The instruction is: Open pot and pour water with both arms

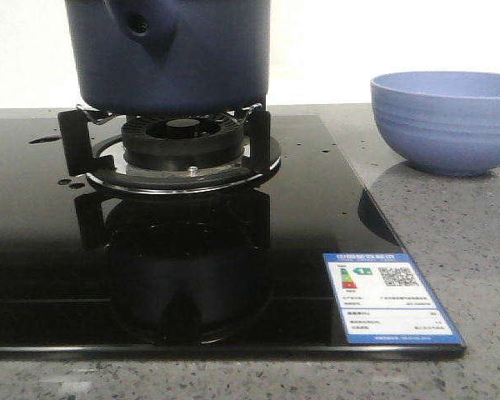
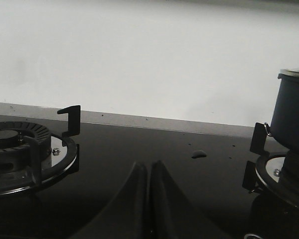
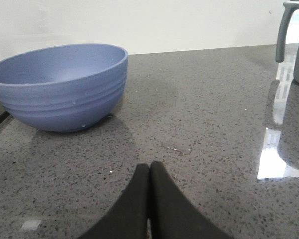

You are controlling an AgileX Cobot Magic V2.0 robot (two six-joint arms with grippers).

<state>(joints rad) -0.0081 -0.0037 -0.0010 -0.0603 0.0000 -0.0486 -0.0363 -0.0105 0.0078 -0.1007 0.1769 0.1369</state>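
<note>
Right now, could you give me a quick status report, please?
Both hands shut, empty: left hand, right hand. Pot on burner, untouched. Bowl beside stove.

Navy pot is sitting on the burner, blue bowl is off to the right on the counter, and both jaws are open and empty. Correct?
Not quite: both sets of jaws are shut, as each wrist view shows. The rest holds: the pot sits on the burner, and the bowl stands to its right on the counter. Neither holds anything.

left pincer [image 2: 148, 199] closed above the black cooktop [image 2: 154, 149], pot [image 2: 291, 114] nearby.
</note>
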